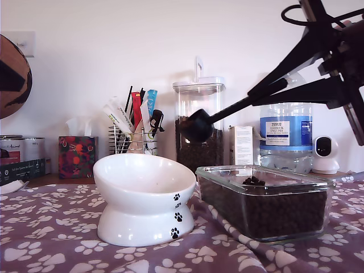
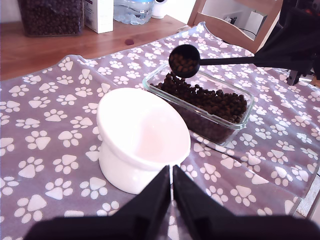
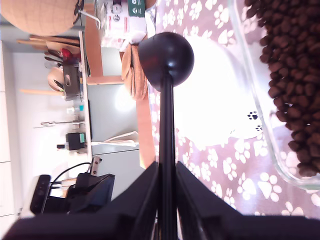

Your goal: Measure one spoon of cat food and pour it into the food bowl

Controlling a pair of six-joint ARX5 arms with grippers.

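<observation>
Plainly, in the exterior view the spoon hangs in the air above and just behind the food bowl, its long handle running back to my second gripper; the glass dish sits beside the bowl.

From the first wrist view, my first gripper idles with fingers together, empty, near the bowl; the cat food fills the cup.

Through the second wrist view my fingers clamp the flat handle. It seems light, stiff, slick plastic, so I judge a firm grip far from the cup keeps it level; the ceramic bowl looks heavy, stable, chippable.
</observation>
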